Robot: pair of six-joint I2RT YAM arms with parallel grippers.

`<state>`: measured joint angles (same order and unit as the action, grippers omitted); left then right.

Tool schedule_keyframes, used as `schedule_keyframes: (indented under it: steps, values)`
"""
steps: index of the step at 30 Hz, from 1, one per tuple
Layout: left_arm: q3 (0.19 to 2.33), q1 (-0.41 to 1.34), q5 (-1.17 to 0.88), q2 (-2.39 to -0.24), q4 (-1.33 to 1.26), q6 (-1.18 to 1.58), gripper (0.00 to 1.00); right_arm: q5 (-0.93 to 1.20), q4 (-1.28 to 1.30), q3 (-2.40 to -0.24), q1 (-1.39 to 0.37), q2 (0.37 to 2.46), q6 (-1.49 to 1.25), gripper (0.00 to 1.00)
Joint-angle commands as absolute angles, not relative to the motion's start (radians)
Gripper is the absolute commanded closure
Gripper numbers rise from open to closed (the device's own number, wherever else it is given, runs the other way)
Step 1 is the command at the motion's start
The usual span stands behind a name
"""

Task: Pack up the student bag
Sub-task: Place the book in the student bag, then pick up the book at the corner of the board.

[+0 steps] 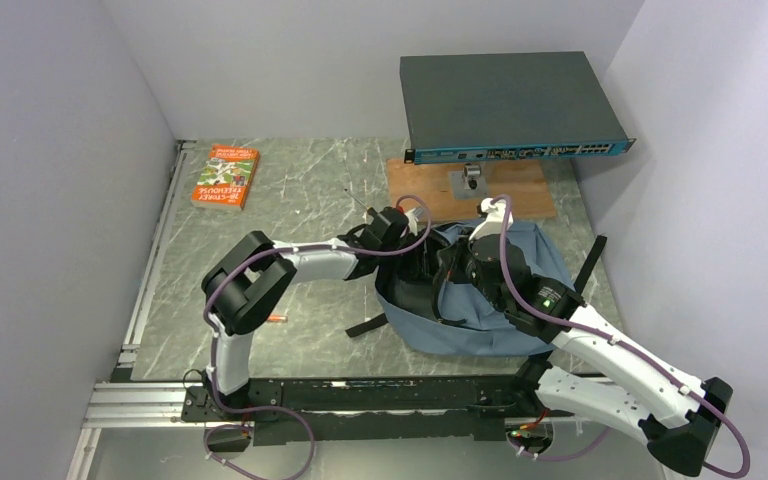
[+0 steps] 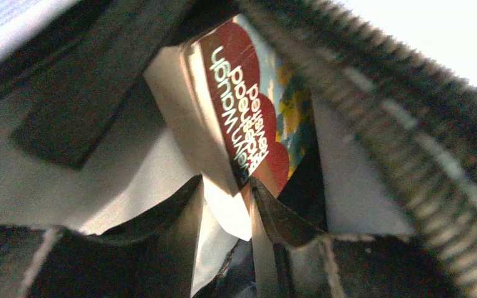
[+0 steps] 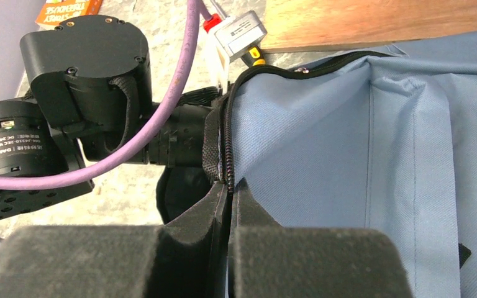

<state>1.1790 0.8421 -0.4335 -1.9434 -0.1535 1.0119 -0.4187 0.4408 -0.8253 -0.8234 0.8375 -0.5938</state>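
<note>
The blue-grey student bag (image 1: 525, 255) lies on the table right of centre, its mouth facing left. My left gripper (image 2: 227, 189) is inside the bag's mouth, closing on the corner of a book with a dark red cover (image 2: 242, 112); the grey lining (image 2: 49, 180) and the black zipper edge (image 2: 385, 118) surround it. From above the left wrist (image 1: 392, 228) reaches into the opening. My right gripper (image 3: 231, 186) is shut on the bag's black zipper rim (image 3: 223, 143) and holds the flap (image 3: 348, 155) up. An orange book (image 1: 226, 176) lies at the far left.
A dark network switch (image 1: 508, 105) sits on a stand over a wooden board (image 1: 430, 190) behind the bag. A small orange item (image 1: 276, 317) lies by the left arm. A metal rail (image 1: 155, 260) runs along the table's left edge.
</note>
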Motion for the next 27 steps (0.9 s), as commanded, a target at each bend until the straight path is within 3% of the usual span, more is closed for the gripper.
schedule_keyframes:
  steps: [1, 8, 15, 23, 27]
  values:
    - [1.280, 0.854, -0.491, -1.985, -0.191, 1.016, 0.63, -0.442, 0.402, -0.849, -0.818, 0.824, -0.627, 1.00]
    - [1.361, 0.873, -0.506, -2.016, -0.121, 0.954, 0.64, -0.448, 0.395, -0.851, -0.818, 0.848, -0.611, 1.00]
    - [1.157, 0.782, -0.508, -1.750, -0.009, 0.740, 0.26, -0.453, 0.382, -0.828, -0.813, 0.839, -0.541, 1.00]
    - [1.030, 0.668, -0.576, -1.357, 0.240, 0.494, 0.08, -0.390, 0.367, -0.807, -0.813, 0.868, -0.428, 0.99]
    - [0.994, 0.516, -0.664, -1.190, 0.378, 0.410, 0.06, -0.381, 0.402, -0.825, -0.812, 0.884, -0.401, 0.85]
